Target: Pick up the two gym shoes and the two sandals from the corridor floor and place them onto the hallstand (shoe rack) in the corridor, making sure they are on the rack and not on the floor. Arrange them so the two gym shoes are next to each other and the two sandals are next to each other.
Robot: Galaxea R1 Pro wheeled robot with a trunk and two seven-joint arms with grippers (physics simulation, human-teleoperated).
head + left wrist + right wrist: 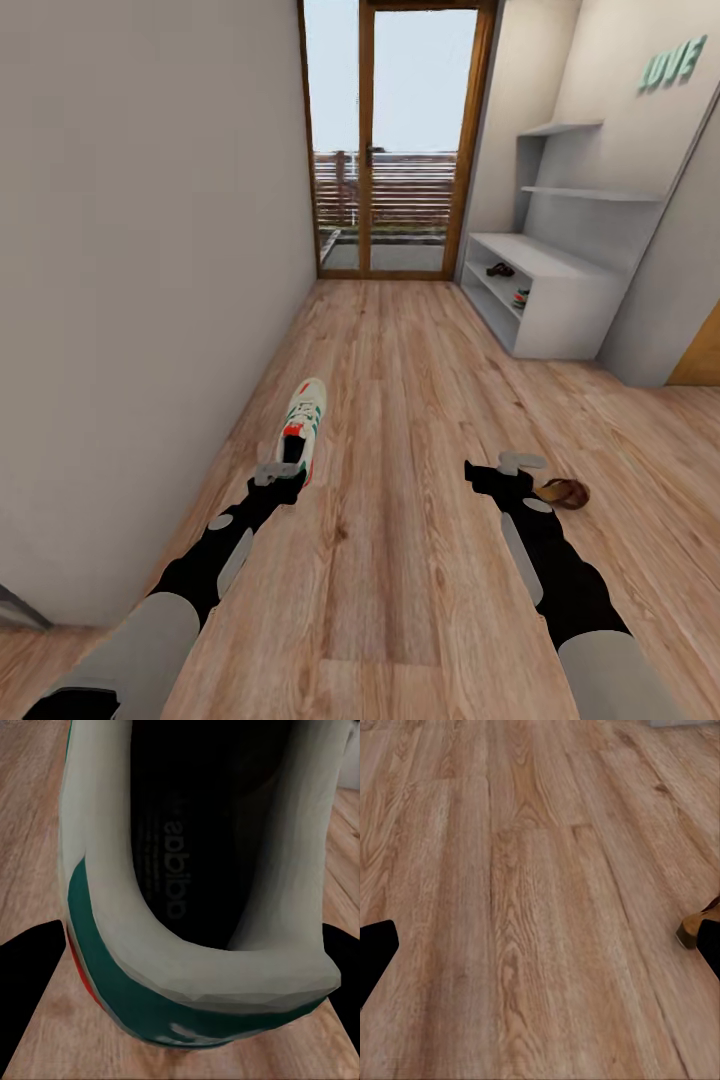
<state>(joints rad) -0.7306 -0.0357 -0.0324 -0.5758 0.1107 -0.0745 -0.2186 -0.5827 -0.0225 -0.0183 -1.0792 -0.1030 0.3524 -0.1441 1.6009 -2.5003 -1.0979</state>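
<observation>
A white gym shoe (305,415) with green stripes and a red tongue is held above the corridor floor (400,400) near the left wall, toe pointing away. My left gripper (280,470) is closed on its heel. In the left wrist view the shoe's heel opening (187,870) sits between the two dark fingers (30,975). A brown sandal (565,492) lies on the floor just right of my open right gripper (520,462), and its tip (697,926) shows beside one finger. The hallstand (560,320) stands at the back right, with another sandal (500,269) and another gym shoe (521,296) on its lower shelves.
A plain wall (150,250) runs close along the left. A glass door with a wooden frame (395,140) closes the corridor's far end. Open plank floor (532,892) stretches between my arms and the hallstand.
</observation>
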